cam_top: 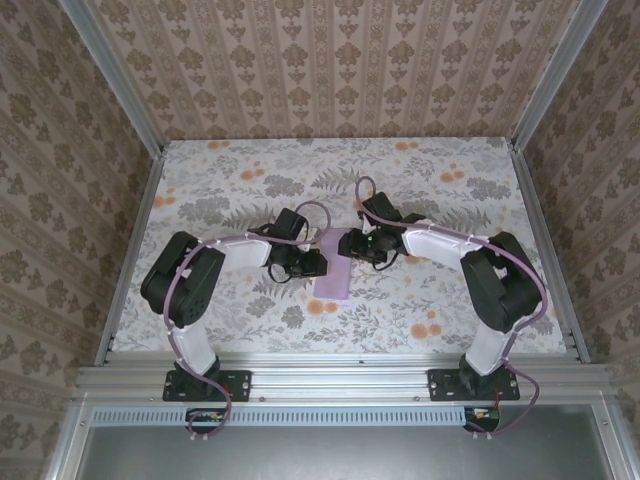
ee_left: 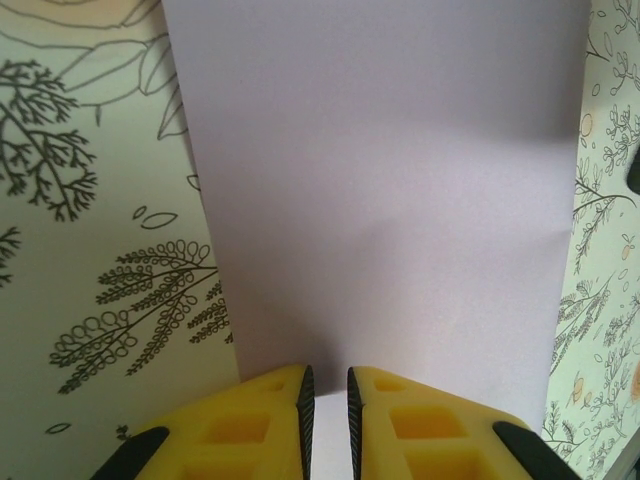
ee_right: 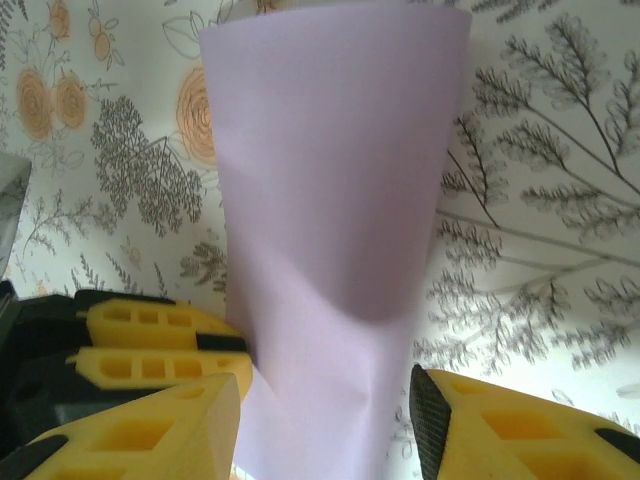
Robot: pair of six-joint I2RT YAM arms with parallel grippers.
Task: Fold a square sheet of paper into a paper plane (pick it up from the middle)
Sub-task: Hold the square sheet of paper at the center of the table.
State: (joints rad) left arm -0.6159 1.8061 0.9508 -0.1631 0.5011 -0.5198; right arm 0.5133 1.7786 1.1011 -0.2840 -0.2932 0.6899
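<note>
Floral tabletop [cam_top: 250, 170], mid-frame: your left gripper [ee_left: 326, 385] is part open just above the square sheet of paper [cam_top: 332, 275], right gripper [ee_right: 325, 385] straddles it with jaws apart, so an uneven tug may skew the crease.

Square sheet of paper [cam_top: 333, 268] plain pale lilac, no print. Tabletop [cam_top: 450, 300] white with grey ferns and leaves, orange flowers. Walls [cam_top: 330, 60] beige-brown damask in stripes. Left gripper [ee_left: 327, 395] and right gripper [ee_right: 325, 385] yellow with black trim. Arms [cam_top: 185, 285] black and white, cables [cam_top: 314, 206] purple. Frame [cam_top: 340, 385] silver.
</note>
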